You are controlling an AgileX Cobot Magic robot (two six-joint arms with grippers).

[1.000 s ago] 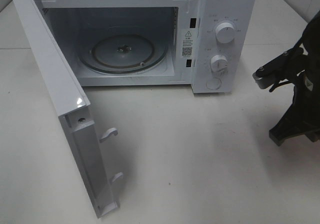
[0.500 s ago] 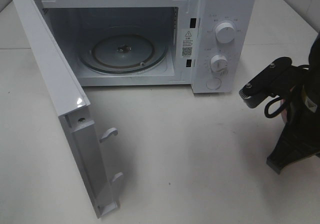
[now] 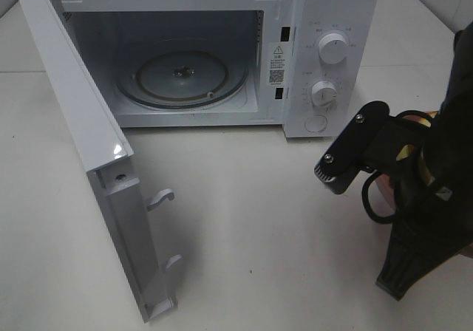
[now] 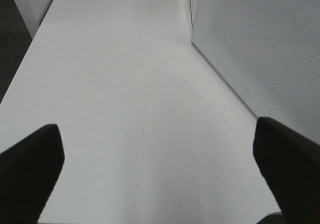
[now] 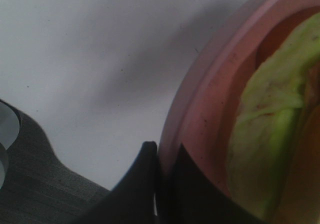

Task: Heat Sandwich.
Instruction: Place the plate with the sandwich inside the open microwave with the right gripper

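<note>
1 sandwich (image 5: 265, 134) on pink plate (image 5: 210, 84), right claw (image 5: 159, 151) clamped on its rim, left claw (image 4: 157, 156) apart beside microwave door (image 4: 265, 49)

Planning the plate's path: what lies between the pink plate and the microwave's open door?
Only bare table, as the exterior high view shows.

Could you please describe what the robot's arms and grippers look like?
The right arm is matte black, with a flat bar carrying two silver screws, a looped black cable and a small white triangular mark. The left gripper has two broad, blunt black fingers. The right gripper is black too, tapering to narrow tips. The left arm is out of view.
</note>
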